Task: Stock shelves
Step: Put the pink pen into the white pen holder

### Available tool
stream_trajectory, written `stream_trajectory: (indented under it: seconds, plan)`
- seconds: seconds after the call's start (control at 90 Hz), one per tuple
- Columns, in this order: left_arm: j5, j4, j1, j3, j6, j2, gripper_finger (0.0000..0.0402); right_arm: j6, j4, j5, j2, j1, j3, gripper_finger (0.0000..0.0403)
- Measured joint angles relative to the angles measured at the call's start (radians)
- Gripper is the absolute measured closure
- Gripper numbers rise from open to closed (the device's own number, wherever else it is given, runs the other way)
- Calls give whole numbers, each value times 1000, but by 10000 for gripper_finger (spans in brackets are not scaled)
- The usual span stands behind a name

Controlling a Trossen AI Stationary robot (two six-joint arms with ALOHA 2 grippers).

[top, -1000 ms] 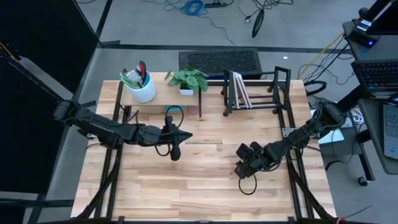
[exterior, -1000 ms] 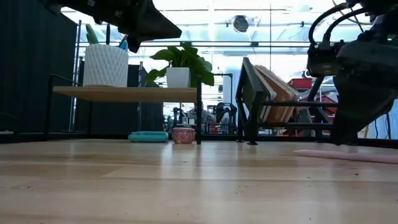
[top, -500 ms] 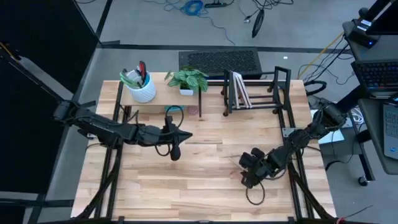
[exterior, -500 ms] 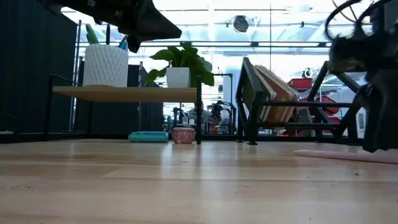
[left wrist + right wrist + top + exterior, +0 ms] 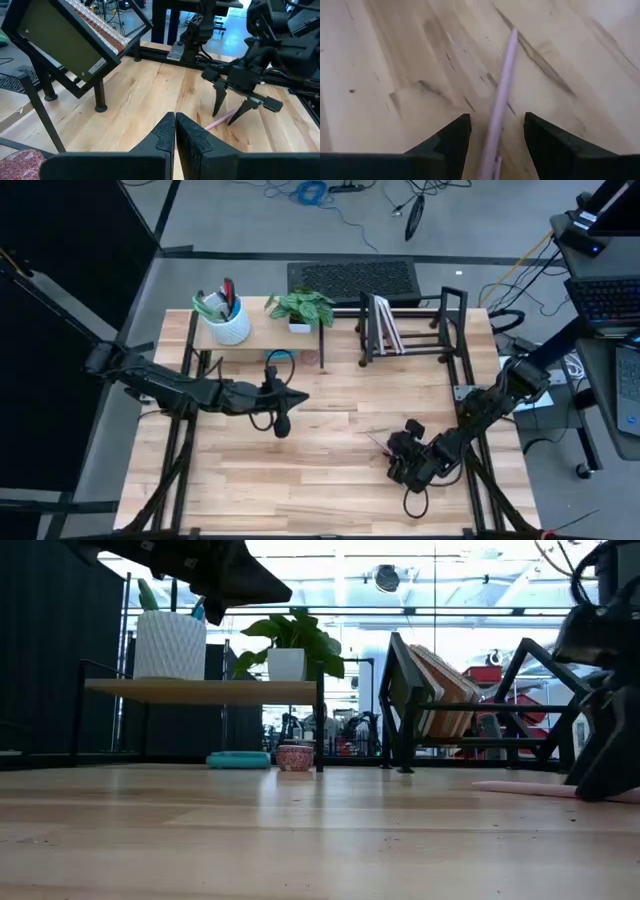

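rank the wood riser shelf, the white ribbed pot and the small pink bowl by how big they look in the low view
1. wood riser shelf, widest by far
2. white ribbed pot
3. small pink bowl, smallest

All three sit at a similar depth, so the order looks reliable.

Wooden shelf [image 5: 262, 332] left of wire rack [image 5: 408, 328]; books, probably, inside.

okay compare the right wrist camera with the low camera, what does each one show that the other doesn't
Only the right wrist view shows the right gripper open, fingers straddling the thin pink stick lying on the pale wooden table.

Only the low view shows the pale-wood riser shelf carrying a white textured pot and a leafy green plant in a white pot, a flat teal object and a small reddish bowl beneath it, and the black wire-frame rack holding leaning books.

Both share the table and the pink stick.
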Motion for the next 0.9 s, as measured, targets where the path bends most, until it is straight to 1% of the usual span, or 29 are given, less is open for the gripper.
stream_trajectory:
  seconds: [0.078,0.144,0.244,0.333,0.411,0.522,0.644,0.733,0.9]
  plan:
    - [0,0,0,0,0,0,402,53,18,38,46,15,4,256]
    - [-1,0,0,0,0,0,402,92,24,63,77,29,6,275]
    - [-1,0,0,0,0,0,402,132,34,115,110,53,7,316]
    - [-1,0,0,0,0,0,402,132,36,161,124,75,6,359]
    - [-1,1,0,0,0,0,402,130,32,172,129,81,6,388]
    - [-1,3,0,0,0,0,402,129,32,174,129,78,6,390]
    - [-1,8,0,0,0,0,402,115,76,214,122,79,-3,392]
    - [-1,20,0,0,0,0,402,90,112,241,103,77,-7,397]
    - [-1,37,0,0,0,0,402,100,115,260,58,73,-10,398]
